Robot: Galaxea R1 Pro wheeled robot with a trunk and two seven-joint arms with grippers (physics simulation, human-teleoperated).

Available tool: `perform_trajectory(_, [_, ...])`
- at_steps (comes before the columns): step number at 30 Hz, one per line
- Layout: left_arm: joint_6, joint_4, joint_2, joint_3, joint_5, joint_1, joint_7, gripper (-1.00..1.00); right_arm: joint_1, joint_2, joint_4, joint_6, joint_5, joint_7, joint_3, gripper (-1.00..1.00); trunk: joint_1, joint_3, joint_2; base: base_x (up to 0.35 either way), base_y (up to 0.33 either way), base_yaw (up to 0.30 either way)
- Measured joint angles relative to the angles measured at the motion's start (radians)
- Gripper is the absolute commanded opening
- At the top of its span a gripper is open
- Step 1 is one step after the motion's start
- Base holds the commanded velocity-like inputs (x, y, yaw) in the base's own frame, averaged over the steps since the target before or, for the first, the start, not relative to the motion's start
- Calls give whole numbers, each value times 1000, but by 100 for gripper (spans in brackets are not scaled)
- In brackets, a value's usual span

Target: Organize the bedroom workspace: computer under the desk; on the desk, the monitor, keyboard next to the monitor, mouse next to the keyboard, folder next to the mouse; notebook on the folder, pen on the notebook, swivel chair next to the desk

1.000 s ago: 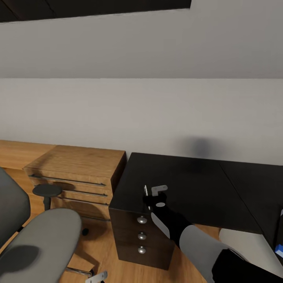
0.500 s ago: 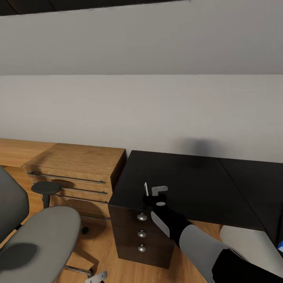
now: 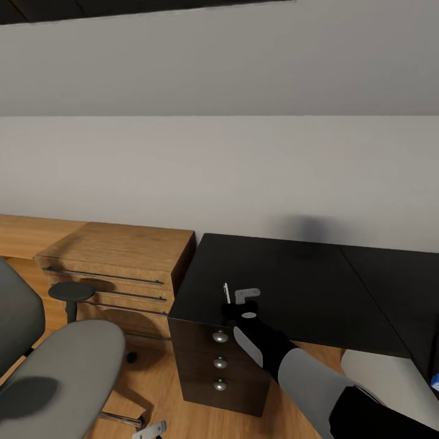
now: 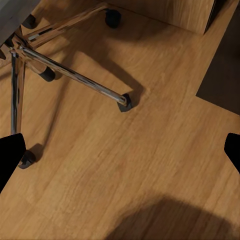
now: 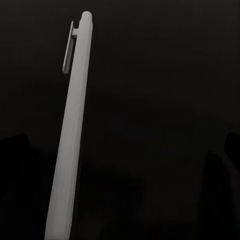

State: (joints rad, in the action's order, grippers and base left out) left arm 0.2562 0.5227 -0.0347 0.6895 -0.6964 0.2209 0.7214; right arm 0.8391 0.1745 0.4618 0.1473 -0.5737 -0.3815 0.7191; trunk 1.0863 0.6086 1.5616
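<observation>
Head view: the right claw (image 3: 236,300) sits over the front left corner of the long black tabletop (image 3: 305,292), just above the stack of three black drawers with round silver knobs (image 3: 220,361). A thin short white pen (image 3: 226,292) lies flat on the tabletop at the claw. Right wrist view: the white pen (image 5: 70,130) runs lengthwise between the dark fingers against the black tabletop surface, clip end farthest from the camera. The claw is wide open, with the pen lying between the fingers.

Left claw (image 3: 150,430) low at the bottom edge of the head view, over the light wood floor (image 3: 146,390). Left wrist view: two black fingertips (image 4: 10,157) at opposite edges of the picture, set wide, nothing between them; below lies wood floor (image 4: 130,165) with the chrome star base and black castors of the chair (image 4: 65,75).

Grey padded swivel chair (image 3: 55,378) at the left of the head view, seat near the drawer stack, one black armrest raised beside it. Light wooden chest with long bar handles (image 3: 119,268) stands touching the left end of the tabletop, against the pale wall. A small bright blue patch shows at the right edge; too little shows to identify it.
</observation>
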Motion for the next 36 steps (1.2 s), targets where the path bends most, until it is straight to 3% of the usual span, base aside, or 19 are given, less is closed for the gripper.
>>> perform_trajectory(3, [0, 0, 0, 0, 0, 0, 0, 100, 0, 0, 0, 0, -1, 0, 0, 100, 0, 0, 0, 0, 0, 0])
perform_trajectory(4, [0, 0, 0, 0, 0, 0, 0, 100, 1, 0, 0, 1, -2, 0, 0, -100, 0, 0, 0, 0, 0, 0])
perform_trajectory(26, [-1, -1, 0, 0, 0, 0, 0, 100, 1, 0, 3, 8, -7, -3, 0, -100, 0, 0, 0, 0, 0, 0])
perform_trajectory(32, [-1, -2, 0, 0, 0, 0, 0, 100, 1, 0, 28, 63, -7, -5, -7, -100, 0, 0, 0, 0, 0, 0])
perform_trajectory(33, [-1, -2, 0, 0, 0, 0, 0, 100, 1, 0, 43, 102, -5, -5, -26, -100, 0, 0, 0, 0, 0, 0])
perform_trajectory(36, [-1, -2, 0, 0, 0, 0, 0, 100, 1, 0, 48, 118, -4, -5, -40, -100, 0, 0, 0, 0, 0, 0])
